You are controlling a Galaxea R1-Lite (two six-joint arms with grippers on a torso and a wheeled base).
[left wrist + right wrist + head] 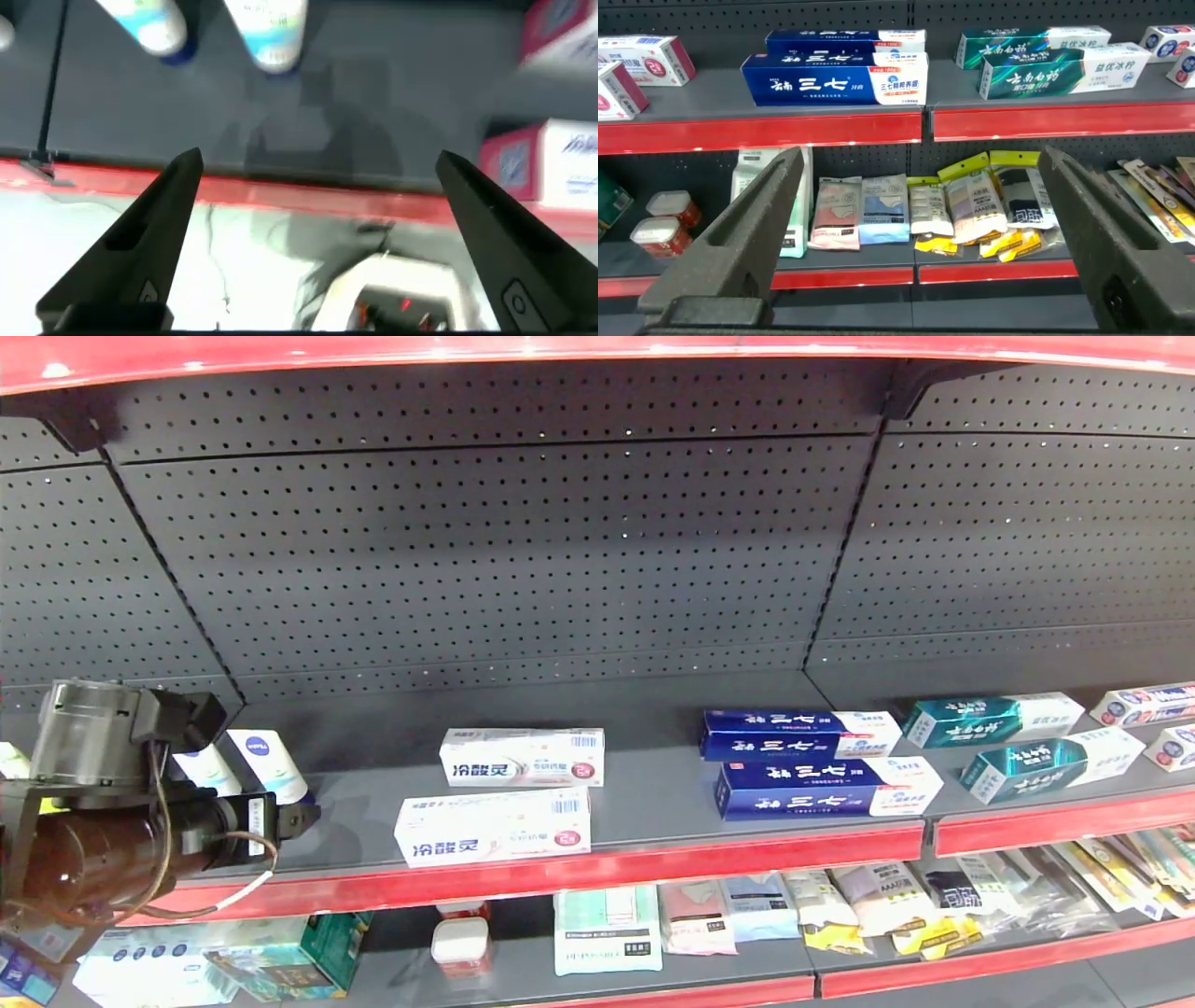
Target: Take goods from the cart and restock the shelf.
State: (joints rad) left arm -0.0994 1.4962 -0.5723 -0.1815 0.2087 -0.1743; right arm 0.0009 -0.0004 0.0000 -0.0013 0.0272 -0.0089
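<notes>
Shelf [653, 737] holding goods, both grippers spread wide and empty.
On its grey board lie two white toothpaste boxes [492, 826], two blue boxes [826, 787] to their right, then teal boxes [1050, 763]. Two white tubes [266, 763] sit at the left end, near the left gripper [320, 157] at the red front edge. The right gripper [922, 154] faces the packets [957, 210] on the tier below.
</notes>
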